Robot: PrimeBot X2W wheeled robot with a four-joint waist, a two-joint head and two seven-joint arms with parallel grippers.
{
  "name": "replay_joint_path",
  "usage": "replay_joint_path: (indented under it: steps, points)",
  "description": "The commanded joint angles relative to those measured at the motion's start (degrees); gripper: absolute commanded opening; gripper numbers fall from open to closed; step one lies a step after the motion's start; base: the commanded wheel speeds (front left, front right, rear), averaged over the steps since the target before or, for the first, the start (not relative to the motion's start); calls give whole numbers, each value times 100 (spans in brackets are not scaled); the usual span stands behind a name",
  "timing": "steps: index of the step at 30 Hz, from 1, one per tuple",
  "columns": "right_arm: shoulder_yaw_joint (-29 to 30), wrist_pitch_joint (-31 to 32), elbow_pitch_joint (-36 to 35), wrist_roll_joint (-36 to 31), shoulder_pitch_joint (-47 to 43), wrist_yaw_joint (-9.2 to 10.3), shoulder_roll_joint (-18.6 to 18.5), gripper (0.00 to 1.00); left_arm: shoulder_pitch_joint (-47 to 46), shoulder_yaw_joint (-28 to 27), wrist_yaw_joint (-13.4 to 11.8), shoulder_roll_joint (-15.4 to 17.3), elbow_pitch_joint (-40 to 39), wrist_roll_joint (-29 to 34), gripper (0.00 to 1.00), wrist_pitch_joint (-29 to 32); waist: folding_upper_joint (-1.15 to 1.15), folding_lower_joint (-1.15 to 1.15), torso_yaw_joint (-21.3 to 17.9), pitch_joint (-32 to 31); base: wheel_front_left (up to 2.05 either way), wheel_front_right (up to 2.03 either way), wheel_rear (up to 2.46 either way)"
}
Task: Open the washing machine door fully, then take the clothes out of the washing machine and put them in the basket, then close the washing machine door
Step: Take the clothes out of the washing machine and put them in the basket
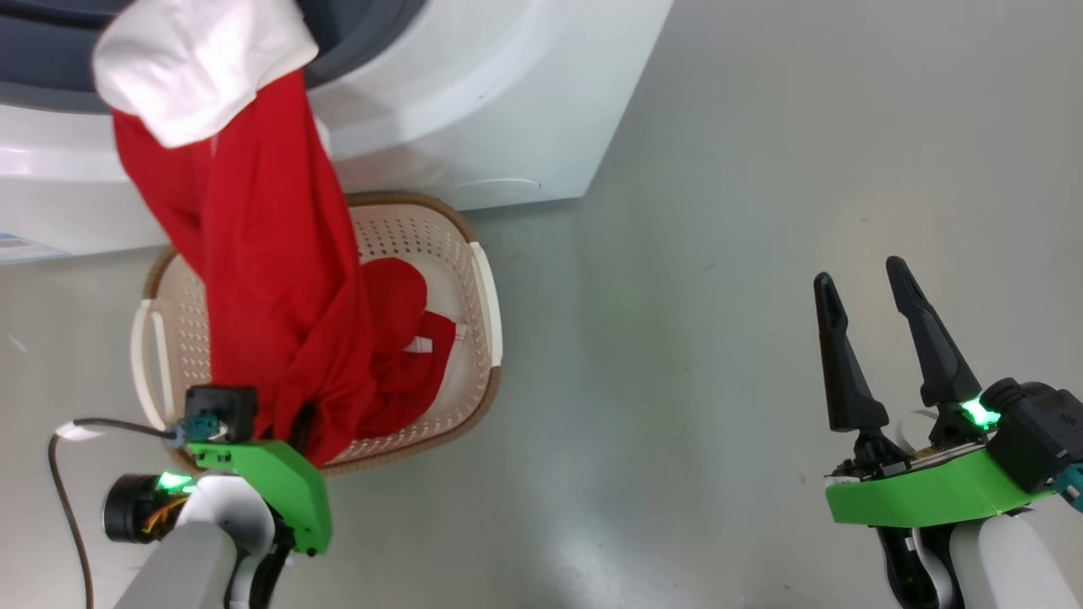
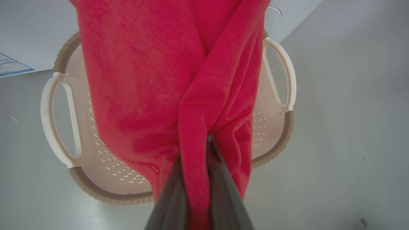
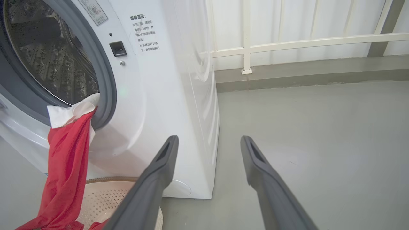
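A long red garment of the clothes point(image 1: 254, 279) with a white part point(image 1: 195, 59) hangs from the washing machine point(image 1: 474, 101) opening down over the basket point(image 1: 486, 288). My left gripper point(image 1: 300, 427) is shut on its lower end above the basket's near rim. The wrist view shows the red cloth point(image 2: 143, 80) pinched between the dark fingers point(image 2: 220, 172) of the left gripper point(image 2: 195, 147). More red cloth point(image 1: 398, 338) lies in the basket. My right gripper point(image 1: 859, 272) is open and empty over the floor at the right. The washing machine door is out of view.
The steel drum point(image 3: 48, 57) stands open behind the grey rubber ring point(image 3: 107, 86). A white railing point(image 3: 287, 44) and wall base run behind the machine. Grey floor point(image 1: 719, 254) stretches to the right of the basket. A brown cable point(image 1: 63, 474) loops by my left arm.
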State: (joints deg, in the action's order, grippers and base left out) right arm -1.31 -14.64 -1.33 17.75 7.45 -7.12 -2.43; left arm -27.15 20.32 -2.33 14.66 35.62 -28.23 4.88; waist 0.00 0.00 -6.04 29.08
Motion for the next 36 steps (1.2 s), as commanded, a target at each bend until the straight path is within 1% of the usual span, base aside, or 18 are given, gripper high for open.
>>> replay_joint_path:
  steps: [1, 9, 18, 27, 36]
  points:
    - [-171, -36, -160, 57, 89, -36, -44, 100, -120, -149, 82, 106, 138, 15, 0, -58, 0, 0, -76, 87, 0, 0, 0]
    - [-201, -36, -184, 126, 136, -36, -44, 100, -610, -131, 268, 52, 1323, -25, 0, -276, 0, 0, -246, 329, 0, 0, 0]
    - [-244, -36, -199, 182, 178, -36, -44, 100, -1086, -100, 457, 19, 2286, -49, 0, -577, 0, 0, -348, 532, 0, 0, 0]
    - [-284, -36, -197, 207, 241, -36, -44, 100, -1507, -112, 436, -5, 2910, -43, 0, -1197, 0, 0, -391, 649, 0, 0, 0]
    - [-296, -36, -176, 236, 282, -36, -44, 100, -1722, -99, 484, 8, 3361, -79, 0, -1435, 0, 0, -422, 697, 0, 0, 0]
